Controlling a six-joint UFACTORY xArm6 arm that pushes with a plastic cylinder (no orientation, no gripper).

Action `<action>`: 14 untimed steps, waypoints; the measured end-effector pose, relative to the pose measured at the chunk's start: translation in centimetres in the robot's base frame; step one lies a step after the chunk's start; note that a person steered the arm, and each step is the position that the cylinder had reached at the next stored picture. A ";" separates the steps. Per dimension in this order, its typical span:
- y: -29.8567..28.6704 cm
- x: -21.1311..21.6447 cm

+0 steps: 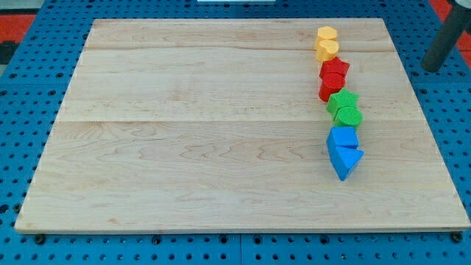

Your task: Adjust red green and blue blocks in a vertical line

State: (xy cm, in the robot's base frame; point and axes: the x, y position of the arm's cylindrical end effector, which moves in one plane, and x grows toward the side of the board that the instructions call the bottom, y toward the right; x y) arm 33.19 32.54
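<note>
A pale wooden board lies on a blue pegboard surface and fills most of the view. Eight small blocks stand in a column near the board's right side, running from the view's top toward the view's bottom.

At the top of the column are two yellow blocks, one just below the other and touching; their shapes cannot be made out with certainty. Directly beneath them sit two red blocks, pressed together, the upper one star-like in outline. Below these come two green blocks, also touching, the upper one star-shaped and the lower one rounded; this pair lies slightly toward the view's right of the red pair. At the bottom are two blue blocks, the upper one boxy and the lower one a triangle pointing toward the view's bottom. Each colour pair touches or sits just beside the next, so the column bends gently rather than running perfectly straight.

The dark rod enters at the view's top right corner, off the board and well apart from all blocks. Its lower end, my tip, hangs over the pegboard surface, touching no block.
</note>
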 end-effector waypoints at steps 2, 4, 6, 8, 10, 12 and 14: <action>-5.1 0.3; -10.7 0.2; -13.0 0.2; -3.8 -2.0; -1.7 -2.6; -2.5 -2.6; -6.7 2.3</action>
State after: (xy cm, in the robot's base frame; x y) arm 35.46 25.81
